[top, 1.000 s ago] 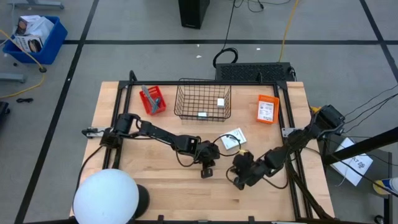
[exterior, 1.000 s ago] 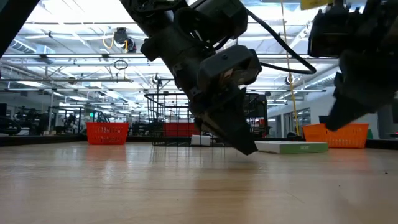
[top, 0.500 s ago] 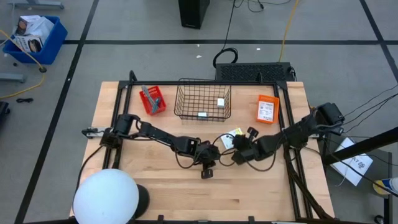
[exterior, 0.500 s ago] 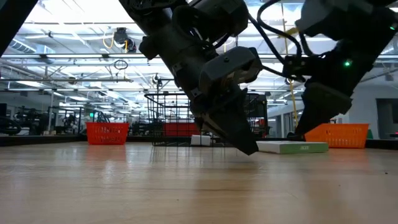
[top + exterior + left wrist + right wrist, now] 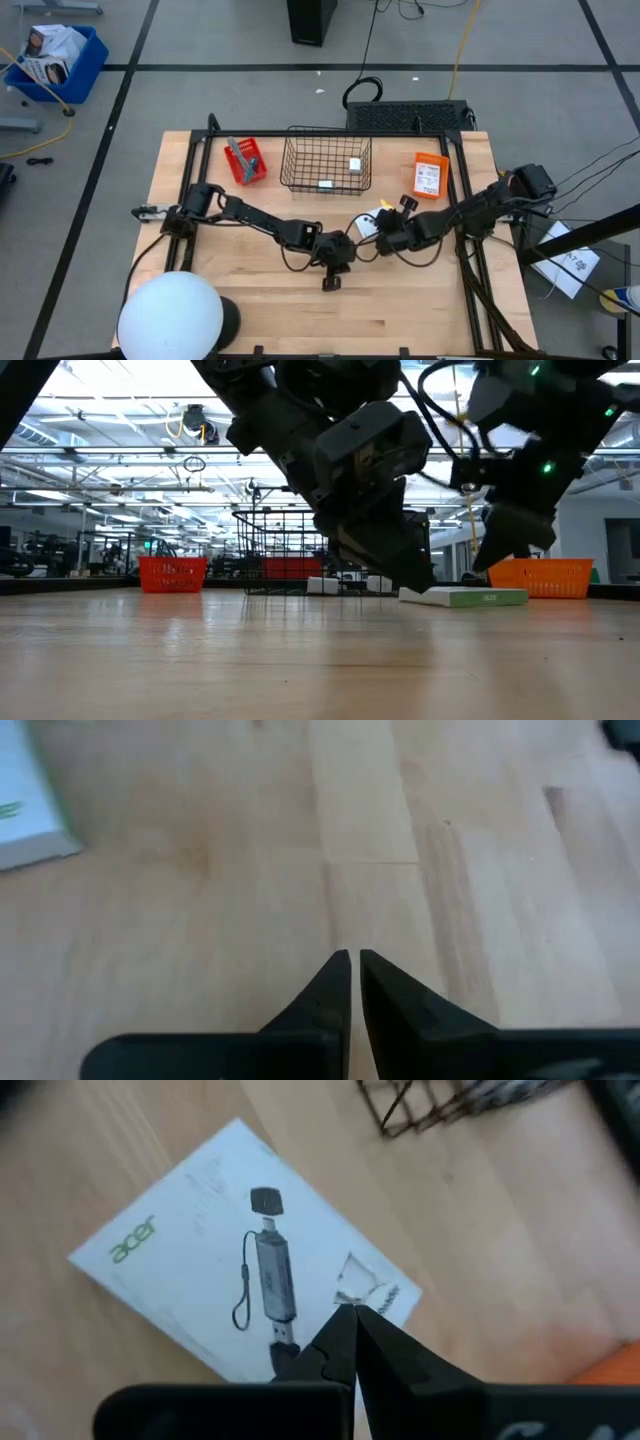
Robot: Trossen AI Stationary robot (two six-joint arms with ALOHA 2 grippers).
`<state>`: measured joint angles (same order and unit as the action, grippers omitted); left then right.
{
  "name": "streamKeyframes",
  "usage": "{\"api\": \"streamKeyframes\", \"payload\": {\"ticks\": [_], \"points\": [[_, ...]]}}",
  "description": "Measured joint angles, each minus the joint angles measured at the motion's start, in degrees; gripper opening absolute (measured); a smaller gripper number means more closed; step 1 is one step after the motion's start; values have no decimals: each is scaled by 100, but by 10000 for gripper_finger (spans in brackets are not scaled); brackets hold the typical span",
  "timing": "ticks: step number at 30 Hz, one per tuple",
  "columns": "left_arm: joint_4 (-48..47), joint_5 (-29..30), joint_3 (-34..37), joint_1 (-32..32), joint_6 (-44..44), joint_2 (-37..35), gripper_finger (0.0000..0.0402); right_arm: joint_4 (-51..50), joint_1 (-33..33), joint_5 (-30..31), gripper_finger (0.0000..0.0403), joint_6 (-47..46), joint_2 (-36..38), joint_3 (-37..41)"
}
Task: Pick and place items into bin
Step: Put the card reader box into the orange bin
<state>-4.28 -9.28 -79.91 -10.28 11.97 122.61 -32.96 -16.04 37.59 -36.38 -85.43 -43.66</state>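
Note:
A flat white printed packet (image 5: 372,222) (image 5: 200,1270) lies flat on the wooden table, in front of a black wire basket (image 5: 286,160). The basket holds two small white things (image 5: 354,164) (image 5: 326,184). My right gripper (image 5: 352,1312) (image 5: 388,235) is shut and stands over the packet's near-right part. My left gripper (image 5: 354,958) (image 5: 345,252) is shut, low over bare wood just left of the packet, whose corner (image 5: 25,810) shows ahead of it. A grey tool (image 5: 238,150) lies in a small red tray. No teal-blue tool shows. My right gripper's shut fingertips (image 5: 340,1325) point down at the packet's printed face (image 5: 370,1295), near one corner. I cannot tell whether they touch it. The packet lies flat on the table.
A red tray (image 5: 250,165) sits left of the wire basket and an orange tray (image 5: 430,175) with a white label or packet sits right of it. A white dome (image 5: 170,315) stands at the near-left corner. Bare wood lies along the near edge.
My right gripper has swung from the table's near-right part toward the far edge, and now stands over the white packet. My left gripper has shifted slightly right, toward the packet. The packet has stayed where it was.

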Motion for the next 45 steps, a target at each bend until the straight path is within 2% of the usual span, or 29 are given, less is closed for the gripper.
{"api": "streamKeyframes", "payload": {"ticks": [4,6,11,14,20,25,31,35,45], "points": [[49,379,255,162,120,-120,31,69,-273,283,0,61,326,1],[591,422,575,228,85,-312,30,13,-392,406,0,86,552,0],[2037,181,1910,326,116,-1282,30,-298,-484,456,0,-175,1060,0],[2772,210,2758,429,80,-2005,30,-289,-426,441,0,24,1264,54],[3444,620,4043,399,-154,-3482,30,41,85,-127,0,465,1264,318],[3646,949,4743,371,-274,-4428,30,560,582,-672,0,748,1242,713],[3933,990,5343,371,-312,-5107,30,1534,1032,-1817,0,1073,1237,1246],[3923,1138,5503,371,-285,-5285,30,1669,1125,-2122,0,893,1253,1431],[3921,1240,5537,371,-237,-5296,31,2186,367,-2744,0,-414,1226,1471]]}}
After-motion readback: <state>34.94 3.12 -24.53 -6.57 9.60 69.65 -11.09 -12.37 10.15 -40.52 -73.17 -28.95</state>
